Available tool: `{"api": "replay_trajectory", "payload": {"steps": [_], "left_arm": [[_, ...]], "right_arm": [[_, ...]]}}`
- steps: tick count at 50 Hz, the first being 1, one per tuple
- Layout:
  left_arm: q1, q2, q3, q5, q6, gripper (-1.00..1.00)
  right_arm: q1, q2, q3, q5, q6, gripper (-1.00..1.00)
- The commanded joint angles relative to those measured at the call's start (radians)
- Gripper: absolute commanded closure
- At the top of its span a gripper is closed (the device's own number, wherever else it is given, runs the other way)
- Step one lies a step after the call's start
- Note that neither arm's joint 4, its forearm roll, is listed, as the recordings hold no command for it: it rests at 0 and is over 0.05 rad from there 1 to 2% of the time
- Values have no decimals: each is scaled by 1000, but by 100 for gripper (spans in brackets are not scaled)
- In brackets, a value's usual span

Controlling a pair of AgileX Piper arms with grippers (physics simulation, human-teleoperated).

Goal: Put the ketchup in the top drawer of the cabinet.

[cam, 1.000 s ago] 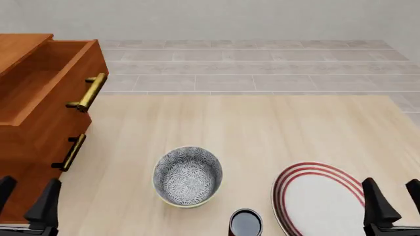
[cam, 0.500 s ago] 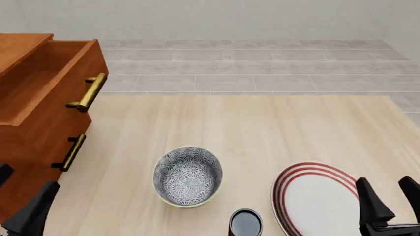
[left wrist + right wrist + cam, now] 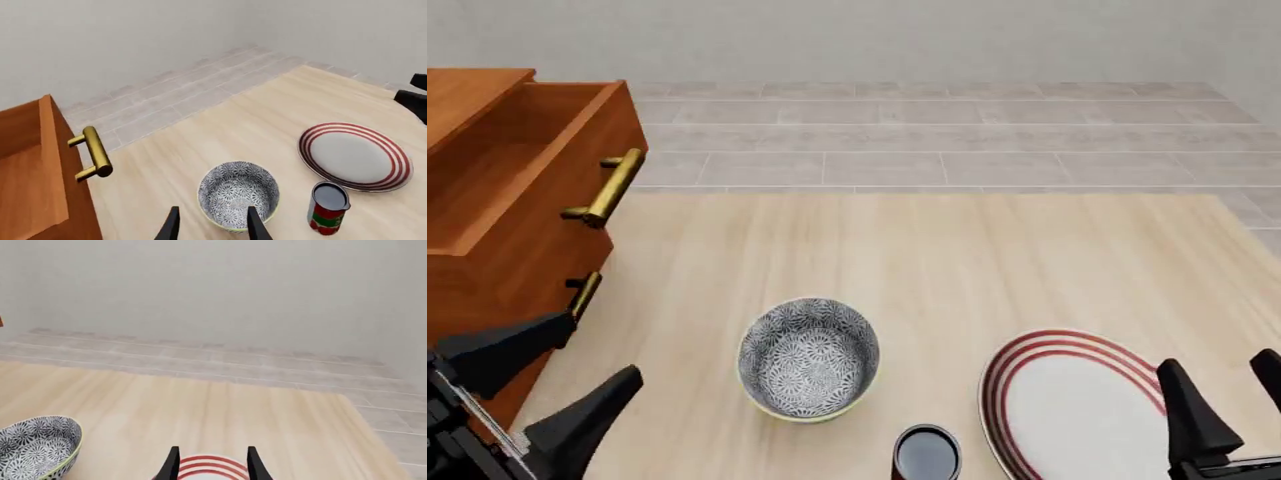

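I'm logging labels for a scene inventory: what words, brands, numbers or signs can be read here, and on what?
None can be read.
The ketchup has a red and green band on its side, but no letters can be made out.
The bowl, plate and cabinet carry only pattern, stripes and wood grain.

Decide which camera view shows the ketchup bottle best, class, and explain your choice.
The left wrist view: the ketchup stands fully visible there, red body and grey top, beside the striped plate. The front view shows only its dark top at the frame's bottom edge. The right wrist view does not show it.
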Motion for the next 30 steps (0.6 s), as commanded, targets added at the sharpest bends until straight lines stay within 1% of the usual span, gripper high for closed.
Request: {"api": "replay_trajectory", "payload": {"steps": [1, 5, 9, 11, 13, 14, 15, 17, 18, 23, 28, 30], "left_arm": [[-100, 222, 31, -156, -15, -100], [-138, 289, 59, -234, 19, -100], [-175, 344, 47, -253, -58, -100], [-204, 371, 56, -275, -47, -100], [-213, 389, 62, -289, -46, -100], [-238, 407, 75, -312, -19, -100], [-238, 407, 75, -313, -19, -100], [-249, 408, 84, -325, 26, -100], [-249, 419, 82, -326, 17, -100], [-290, 458, 77, -340, 17, -100], [-353, 546, 79, -384, -35, -100], [-352, 568, 92, -410, -41, -100]], "right_arm": [[-9, -9, -41, 37, -24, -100], [-8, -9, -48, 39, -24, -100], [-9, -9, -52, 41, -20, -100], [-8, -9, -54, 42, -23, -100], [-8, -9, -57, 45, -22, -100], [-5, -9, -60, 46, -24, -100], [-5, -9, -60, 46, -24, -100], [-3, -9, -49, 37, -18, -100], [-4, -9, -45, 34, -18, -100], [-6, -9, -36, 32, -23, -100], [-10, -9, -42, 36, -18, -100], [-9, -9, -50, 41, -18, -100]]}}
